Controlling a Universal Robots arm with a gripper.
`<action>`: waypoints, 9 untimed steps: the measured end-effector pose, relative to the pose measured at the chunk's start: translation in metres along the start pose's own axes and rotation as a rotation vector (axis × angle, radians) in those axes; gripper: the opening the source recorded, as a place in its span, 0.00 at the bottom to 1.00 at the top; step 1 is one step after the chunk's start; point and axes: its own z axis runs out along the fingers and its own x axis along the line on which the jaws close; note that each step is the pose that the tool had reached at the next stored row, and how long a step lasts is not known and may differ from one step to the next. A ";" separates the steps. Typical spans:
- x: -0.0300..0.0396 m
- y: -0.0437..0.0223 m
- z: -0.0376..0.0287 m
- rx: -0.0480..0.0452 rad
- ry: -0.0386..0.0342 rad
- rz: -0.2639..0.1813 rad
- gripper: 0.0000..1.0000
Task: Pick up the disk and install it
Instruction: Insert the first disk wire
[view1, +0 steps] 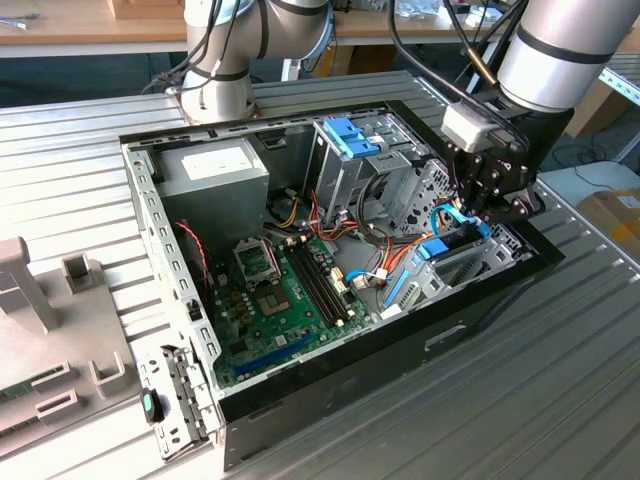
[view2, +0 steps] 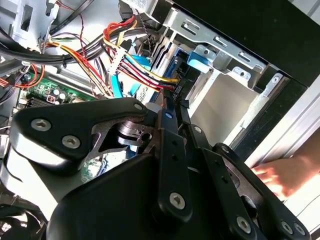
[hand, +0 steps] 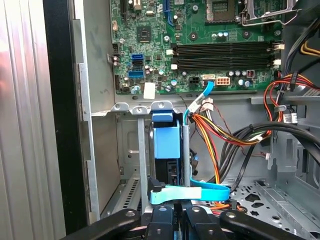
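We hold the gripper (view1: 478, 212) over the bay (view1: 462, 262).
The disk (hand: 166, 141) stands on edge below; finger state: nearly closed.

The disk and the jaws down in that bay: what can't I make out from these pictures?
- Disk: in the first wrist view it stands edge-on in the bay; its label face is hidden by the metal bracket.
- Gripper: in the exterior view its own dark body covers the jaws; in the second wrist view they can be made out, nearly closed.
- Whether the disk is fully seated: hidden.
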 end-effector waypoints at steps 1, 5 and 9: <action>-0.0001 0.0000 0.0001 0.0000 -0.0001 0.000 0.16; -0.0001 0.0007 0.0015 0.0000 -0.0001 0.000 0.16; -0.0002 0.0009 0.0035 0.0000 -0.0001 0.000 0.16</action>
